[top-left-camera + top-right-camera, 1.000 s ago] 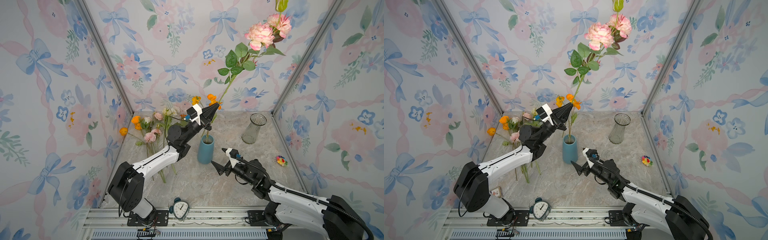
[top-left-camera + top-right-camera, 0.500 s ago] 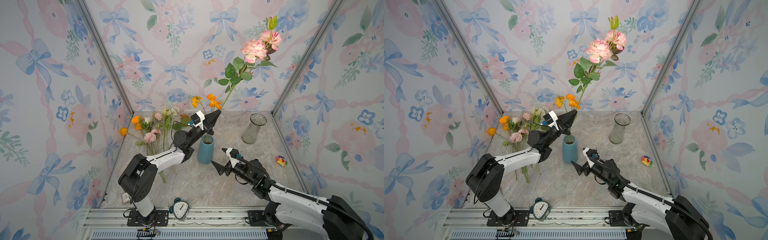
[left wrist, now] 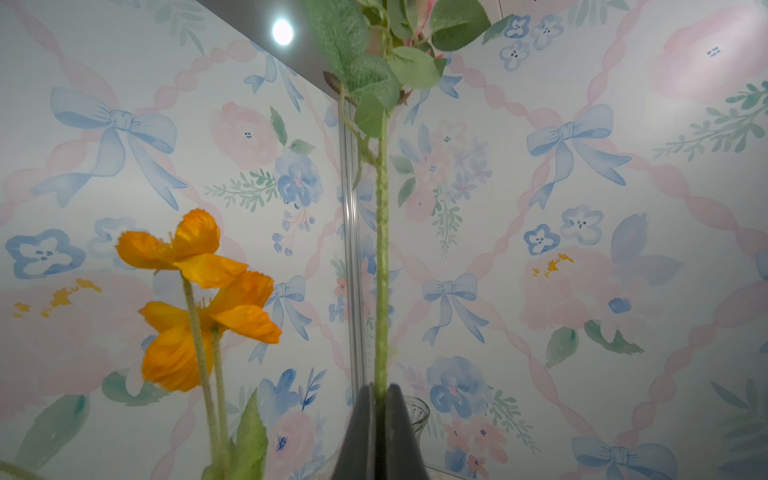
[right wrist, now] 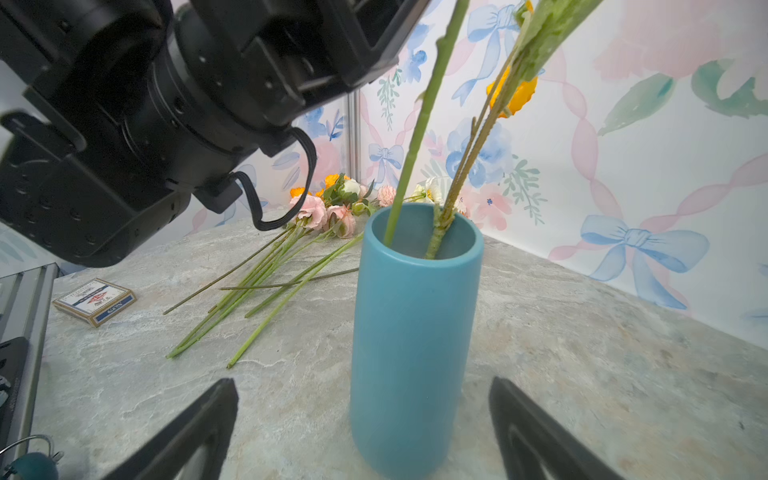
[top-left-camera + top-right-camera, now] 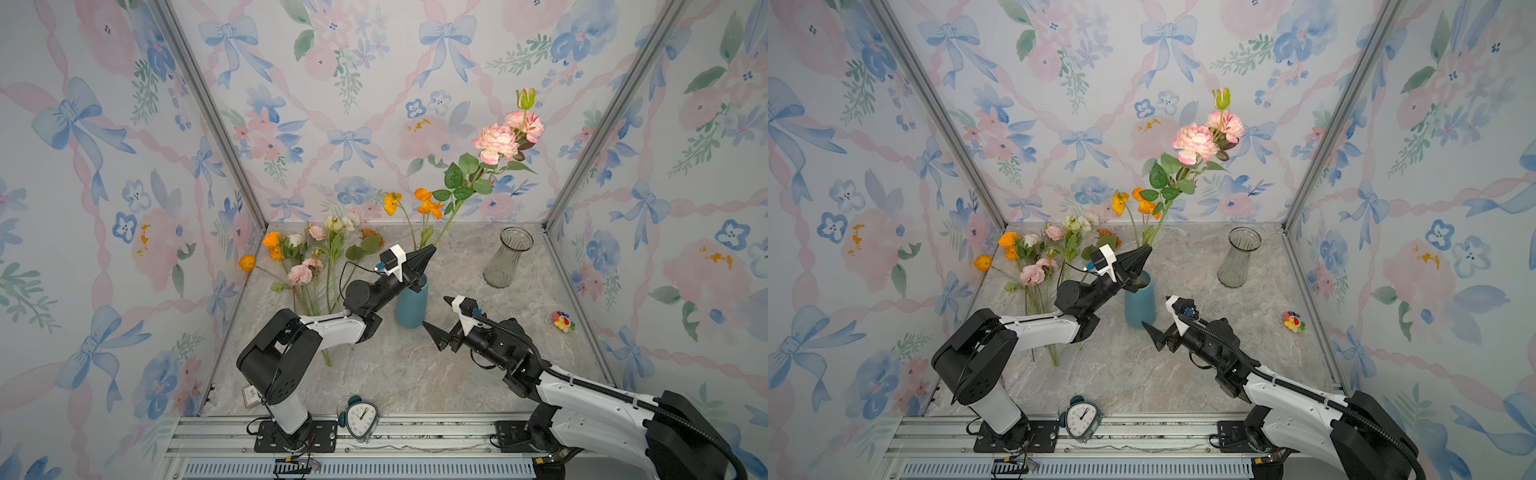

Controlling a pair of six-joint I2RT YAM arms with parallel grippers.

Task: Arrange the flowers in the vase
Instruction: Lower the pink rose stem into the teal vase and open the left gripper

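Observation:
A blue vase (image 5: 411, 305) (image 5: 1140, 303) (image 4: 411, 332) stands mid-table with two orange flowers (image 5: 428, 203) (image 3: 195, 291) in it. My left gripper (image 5: 430, 251) (image 5: 1147, 250) (image 3: 378, 390) hovers just above the vase's rim, shut on the stem (image 3: 381, 257) of a tall pink flower (image 5: 496, 143) (image 5: 1196, 143). That stem's lower end (image 4: 419, 124) reaches down inside the vase mouth. My right gripper (image 5: 435, 311) (image 5: 1155, 310) (image 4: 362, 382) is open a little to the right of the vase, fingers pointing toward it, touching nothing. Several more flowers (image 5: 307, 266) (image 5: 1038, 266) (image 4: 328, 208) lie on the table at the back left.
A clear glass vase (image 5: 508, 257) (image 5: 1239, 257) stands at the back right. A small rainbow plush toy (image 5: 563, 322) lies near the right wall. An alarm clock (image 5: 361, 415) sits at the front edge, and a card box (image 4: 94, 301) at the front left.
My left gripper has come down toward the blue vase with the pink flower, whose blooms now sit lower. The right arm has not moved.

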